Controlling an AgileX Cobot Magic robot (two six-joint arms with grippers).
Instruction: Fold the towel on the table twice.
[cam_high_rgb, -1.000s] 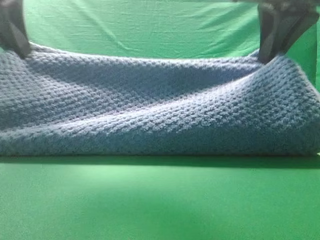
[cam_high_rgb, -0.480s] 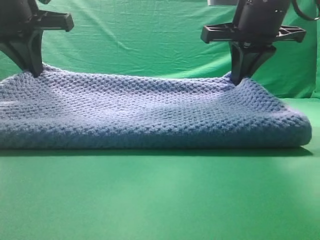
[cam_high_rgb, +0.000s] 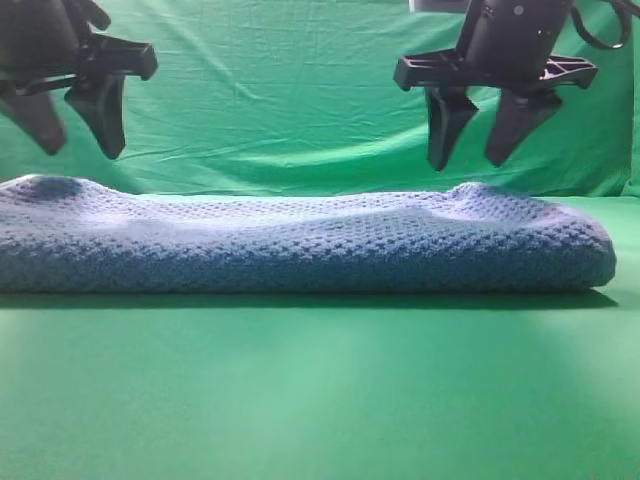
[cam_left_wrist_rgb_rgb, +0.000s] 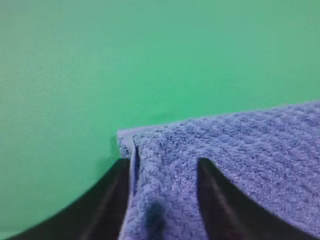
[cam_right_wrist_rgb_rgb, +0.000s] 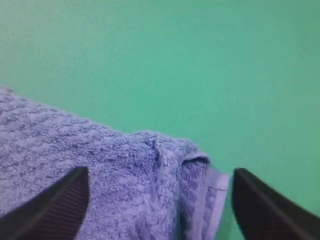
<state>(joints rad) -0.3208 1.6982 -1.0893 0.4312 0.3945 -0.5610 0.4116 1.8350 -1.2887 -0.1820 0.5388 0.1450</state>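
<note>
The blue-grey waffle-knit towel (cam_high_rgb: 300, 245) lies folded in a long flat band across the green table (cam_high_rgb: 320, 400), its rounded fold facing the near side. My left gripper (cam_high_rgb: 78, 145) hangs open above the towel's far left corner, clear of the cloth. Over the far right corner my right gripper (cam_high_rgb: 470, 155) is open too, fingers spread, not touching. In the left wrist view the towel corner (cam_left_wrist_rgb_rgb: 165, 150) with its pale trim lies between and below the dark fingers (cam_left_wrist_rgb_rgb: 215, 200). The right wrist view shows the other corner (cam_right_wrist_rgb_rgb: 190, 165) with a curled trimmed edge under the spread fingers (cam_right_wrist_rgb_rgb: 60, 200).
A wrinkled green fabric backdrop (cam_high_rgb: 300, 90) rises behind the table. Bare green table surface stretches in front of the towel toward the near edge.
Both grippers let go of the towel's far corners, opened and rose. The lifted edge dropped, and the towel now lies flat as a folded band.
</note>
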